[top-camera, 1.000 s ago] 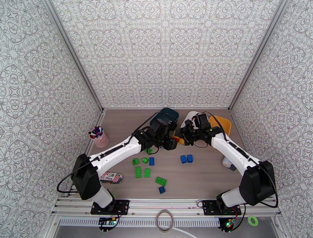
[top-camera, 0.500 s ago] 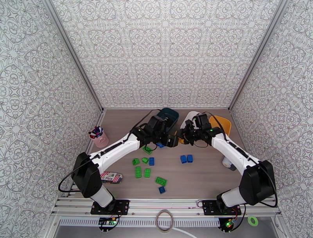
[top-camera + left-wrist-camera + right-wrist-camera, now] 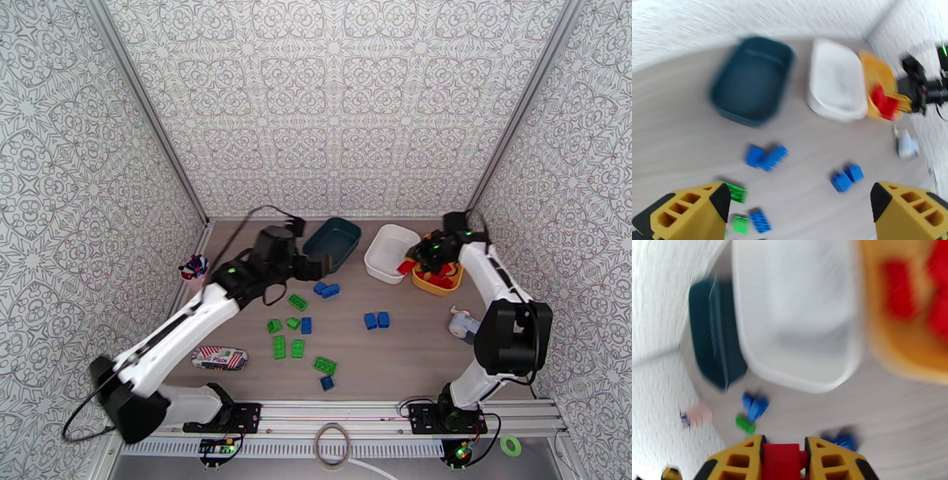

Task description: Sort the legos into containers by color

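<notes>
Right tool (image 3: 784, 446): closed on one red brick (image 3: 784, 463). In the top view it hangs at the left edge of the yellow bin (image 3: 439, 287), just beside the white bin (image 3: 378, 264). Brick not yet let go.

Left tool (image 3: 800, 195): fingers spread wide, nothing between them. It is raised over the table (image 3: 411, 347), near the teal bin (image 3: 347, 234).

Done so far:
- Several red bricks (image 3: 441, 278) lie in the yellow bin.
- No red brick shows loose on the table, so red looks nearly finished once the held one drops.

Left to do:
- Blue bricks (image 3: 325, 290) all sit on the table: one pair near the teal bin, a second pair mid-table, and two singles nearer the arms.
- Green bricks (image 3: 279, 346) are also all loose, about six, clustered left of centre.
- Teal and white bins look bare inside.

Judgement: roughly a third along. One colour is close to sorted, two colours untouched. Which bin takes blue and which takes green cannot be told.
</notes>
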Tool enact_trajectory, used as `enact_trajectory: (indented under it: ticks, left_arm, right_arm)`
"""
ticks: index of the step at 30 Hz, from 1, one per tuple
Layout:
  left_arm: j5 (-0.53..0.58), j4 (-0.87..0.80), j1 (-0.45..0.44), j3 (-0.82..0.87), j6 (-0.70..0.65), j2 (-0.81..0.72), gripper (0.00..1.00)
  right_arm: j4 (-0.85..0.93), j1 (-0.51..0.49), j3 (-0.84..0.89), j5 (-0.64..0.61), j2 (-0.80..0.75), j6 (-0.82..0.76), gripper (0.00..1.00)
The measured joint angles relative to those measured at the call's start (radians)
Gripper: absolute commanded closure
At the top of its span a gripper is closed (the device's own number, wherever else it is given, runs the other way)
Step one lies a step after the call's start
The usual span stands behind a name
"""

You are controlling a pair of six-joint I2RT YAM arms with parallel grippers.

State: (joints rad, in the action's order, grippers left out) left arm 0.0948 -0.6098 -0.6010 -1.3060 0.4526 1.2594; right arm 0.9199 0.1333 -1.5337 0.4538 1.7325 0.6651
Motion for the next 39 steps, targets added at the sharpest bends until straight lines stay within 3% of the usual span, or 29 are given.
enact_trajectory:
  ticks: [7,10,12,14,18,24,27,35,39]
  left_arm:
    - [-0.019,-0.014,0.237,0.135,0.090,-0.055,0.08]
    - [-0.029,-0.030,0.240,0.138,0.097,-0.040,0.10]
    - [-0.048,-0.036,0.241,0.137,0.097,-0.031,0.21]
    - [-0.076,-0.042,0.242,0.137,0.097,-0.008,0.24]
    - [-0.098,-0.061,0.222,0.135,0.114,0.062,0.24]
    - [-0.090,-0.071,0.114,0.135,0.151,0.114,0.23]
    - [-0.082,-0.071,0.071,0.135,0.181,0.137,0.23]
    - [-0.071,-0.083,-0.047,0.138,0.260,0.224,0.26]
    - [-0.072,-0.082,-0.135,0.167,0.305,0.239,0.26]
  right_arm:
    - [0.119,0.089,-0.264,-0.135,0.199,-0.089,0.59]
    - [0.161,0.090,-0.325,-0.184,0.264,-0.123,0.49]
    - [0.183,0.090,-0.331,-0.203,0.278,-0.138,0.46]
    - [0.204,0.090,-0.331,-0.217,0.278,-0.150,0.44]
    - [0.210,0.090,-0.314,-0.227,0.256,-0.165,0.44]
    - [0.198,0.073,-0.181,-0.207,0.116,-0.177,0.44]
    - [0.191,-0.001,-0.109,-0.204,0.039,-0.193,0.44]
    - [0.143,-0.386,0.157,-0.207,-0.074,-0.174,0.42]
    - [0.116,-0.499,0.304,-0.219,-0.117,-0.129,0.41]
